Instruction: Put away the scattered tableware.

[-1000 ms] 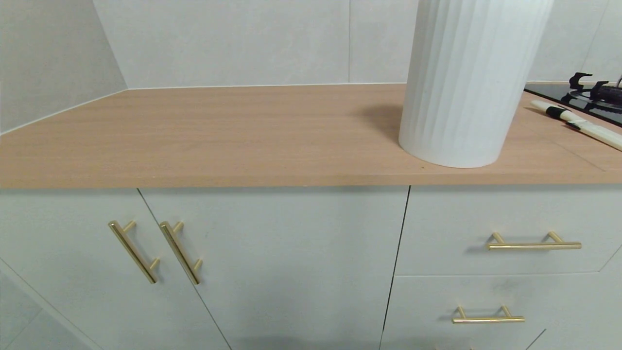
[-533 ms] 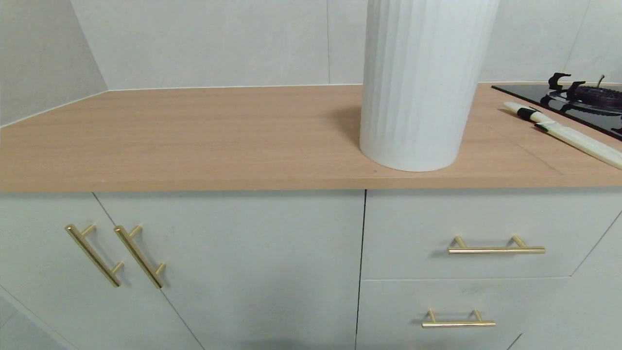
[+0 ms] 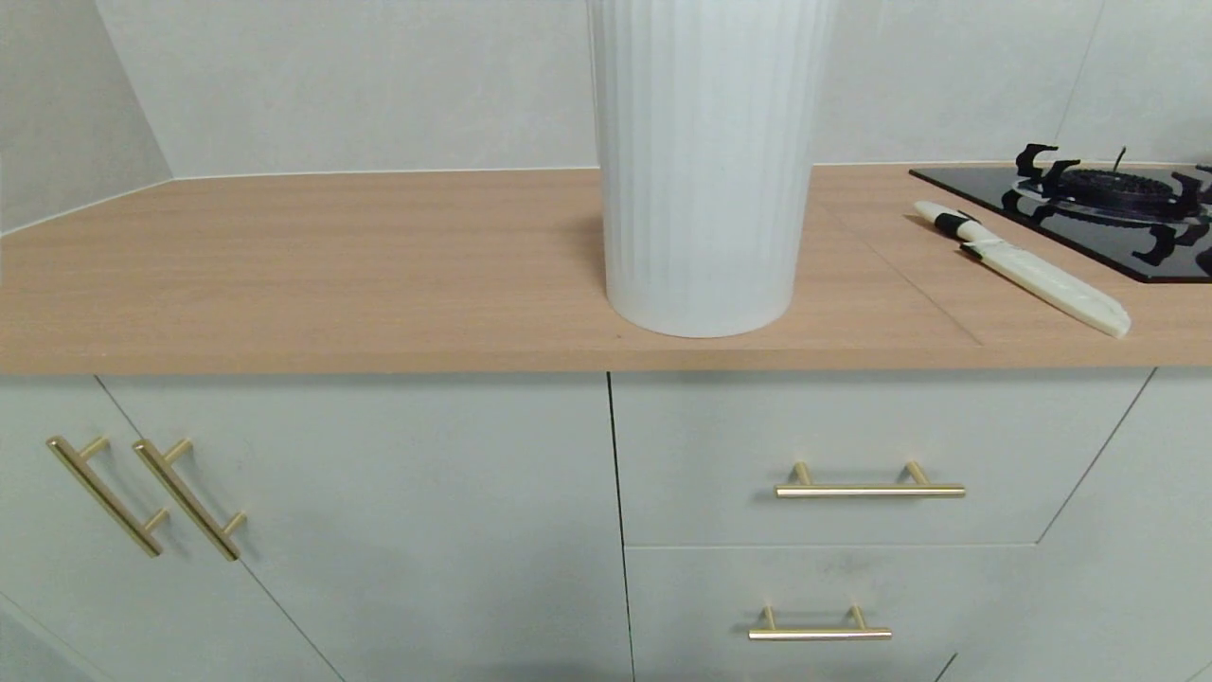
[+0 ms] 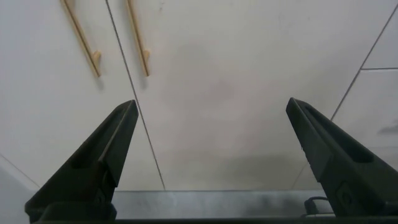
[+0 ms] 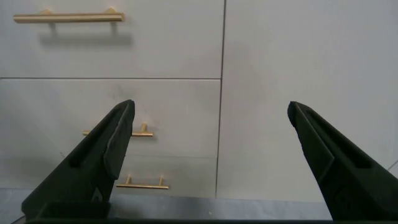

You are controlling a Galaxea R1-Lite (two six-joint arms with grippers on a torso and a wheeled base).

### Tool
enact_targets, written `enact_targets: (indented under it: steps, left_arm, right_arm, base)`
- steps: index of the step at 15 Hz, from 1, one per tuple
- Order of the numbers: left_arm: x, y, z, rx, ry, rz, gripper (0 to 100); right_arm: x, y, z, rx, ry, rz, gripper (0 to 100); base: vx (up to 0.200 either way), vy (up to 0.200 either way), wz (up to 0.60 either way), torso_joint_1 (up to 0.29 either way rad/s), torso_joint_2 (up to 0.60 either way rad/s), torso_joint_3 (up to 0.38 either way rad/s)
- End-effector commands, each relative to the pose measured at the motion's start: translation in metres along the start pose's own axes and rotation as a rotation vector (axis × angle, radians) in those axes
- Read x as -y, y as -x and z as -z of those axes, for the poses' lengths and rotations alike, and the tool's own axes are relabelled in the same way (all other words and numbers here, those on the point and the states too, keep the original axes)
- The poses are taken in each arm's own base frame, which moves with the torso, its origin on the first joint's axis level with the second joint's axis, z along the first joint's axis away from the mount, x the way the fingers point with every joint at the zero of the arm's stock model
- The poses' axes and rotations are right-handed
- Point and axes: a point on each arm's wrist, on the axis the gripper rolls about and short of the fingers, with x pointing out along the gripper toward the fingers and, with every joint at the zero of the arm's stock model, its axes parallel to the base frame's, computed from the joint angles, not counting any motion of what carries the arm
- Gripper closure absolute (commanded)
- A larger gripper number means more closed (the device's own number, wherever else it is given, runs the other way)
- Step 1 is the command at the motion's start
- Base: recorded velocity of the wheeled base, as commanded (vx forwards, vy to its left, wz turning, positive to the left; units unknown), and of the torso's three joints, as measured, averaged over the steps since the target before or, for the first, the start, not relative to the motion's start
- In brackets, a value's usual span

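Scanning stage by my read: nothing is picked up, both arms low in front of the cabinet front [image 3: 426, 530].

- Countertop [image 3: 331, 275]: wood, runs the full width above the doors and drawers.
- White ribbed container [image 3: 705, 170]: upright, centre, close to the near edge. Likely the drop-off, but that's a guess.
- Gas hob [image 3: 1089, 204]: far right.
- Knife [image 3: 1023, 267]: flat on the counter, right of the container and apart from it, just beside the hob's near-left corner. Black-banded end points far-left, pale blade near-right.
- Left gripper [image 4: 210, 104]: jaws spread wide, holding nothing, facing the left-hand doors.
- Right gripper [image 5: 210, 104]: same, wide and empty, facing the drawers.
- Drawer handle [image 3: 869, 490]: brass bar below and to the right of the container.

Next move probably needs the right arm raised above counter height, then lined up across the knife's banded end. The knife lies flat, so the pinch will be shallow.
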Motion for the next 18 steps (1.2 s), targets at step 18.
enact_targets:
  steps: [18]
  left_arm:
    - [0.0000, -0.0001, -0.0001, -0.001, 0.000, -0.001, 0]
  right_arm:
    - [0.0000, -0.0001, -0.0001, -0.001, 0.000, -0.003, 0]
  base:
    - [0.000, 0.000, 0.00, 0.000, 0.00, 0.000]
